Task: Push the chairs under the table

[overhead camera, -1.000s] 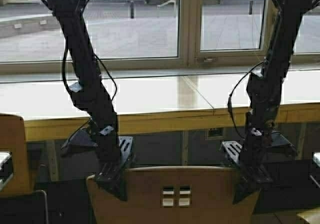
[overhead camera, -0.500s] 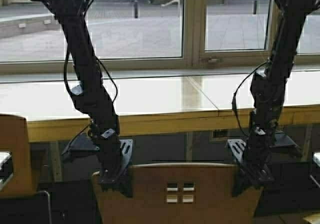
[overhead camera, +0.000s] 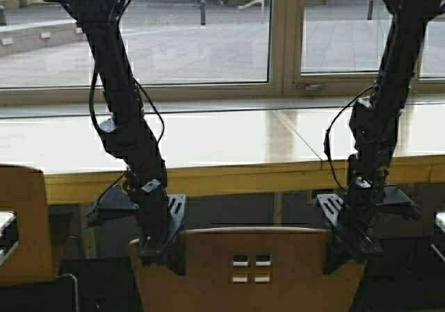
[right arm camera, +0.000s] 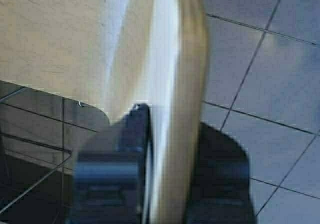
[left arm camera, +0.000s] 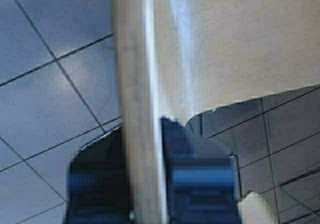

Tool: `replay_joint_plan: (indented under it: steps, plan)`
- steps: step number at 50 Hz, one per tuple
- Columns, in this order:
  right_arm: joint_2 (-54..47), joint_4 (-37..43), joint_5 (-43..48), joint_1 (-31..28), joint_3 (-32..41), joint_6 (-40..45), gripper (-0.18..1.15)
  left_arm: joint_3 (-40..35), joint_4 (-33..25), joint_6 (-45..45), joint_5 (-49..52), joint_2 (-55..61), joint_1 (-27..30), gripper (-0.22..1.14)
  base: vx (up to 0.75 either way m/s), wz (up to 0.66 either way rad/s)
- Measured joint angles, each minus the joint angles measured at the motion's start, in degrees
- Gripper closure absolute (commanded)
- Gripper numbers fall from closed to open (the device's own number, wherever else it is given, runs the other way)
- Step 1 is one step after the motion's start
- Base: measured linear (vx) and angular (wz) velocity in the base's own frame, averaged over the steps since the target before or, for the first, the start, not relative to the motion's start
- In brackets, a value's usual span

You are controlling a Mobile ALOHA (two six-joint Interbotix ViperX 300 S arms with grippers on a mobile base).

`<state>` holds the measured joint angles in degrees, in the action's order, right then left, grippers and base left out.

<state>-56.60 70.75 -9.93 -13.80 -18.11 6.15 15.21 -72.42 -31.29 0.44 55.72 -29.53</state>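
Note:
A tan plywood chair point(overhead camera: 250, 263) with four small square holes in its backrest stands at the bottom centre of the high view, facing the long pale-wood table point(overhead camera: 208, 142). My left gripper point(overhead camera: 161, 248) is shut on the left end of the backrest's top edge. My right gripper point(overhead camera: 348, 246) is shut on the right end. In the left wrist view the backrest edge point(left arm camera: 140, 59) runs between the fingers of the left gripper point(left arm camera: 142, 134). The right wrist view shows the backrest edge point(right arm camera: 180, 49) clamped in the right gripper point(right arm camera: 172, 121). The chair's seat and parts of its legs show in the wrist views.
A second tan chair point(overhead camera: 21, 222) stands at the left edge, beside the table. Large windows point(overhead camera: 201, 41) run behind the table. Dark space lies under the table front point(overhead camera: 229, 208). Grey tiled floor point(left arm camera: 45, 109) shows in the wrist views.
The robot has moved: the table front and window frame have shifted right and lower and look closer. Both grippers keep their hold on the chair's backrest.

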Motion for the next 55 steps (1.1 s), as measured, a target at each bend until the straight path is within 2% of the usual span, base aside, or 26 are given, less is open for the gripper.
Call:
replay_joint_plan:
  steps: [55]
  plan:
    - [-1.41, -2.72, -0.97, -0.09, 0.62, 1.32, 0.93, 0.18, 0.0, 0.0, 0.35, 0.09, 0.09, 0.89, 0.22, 0.05]
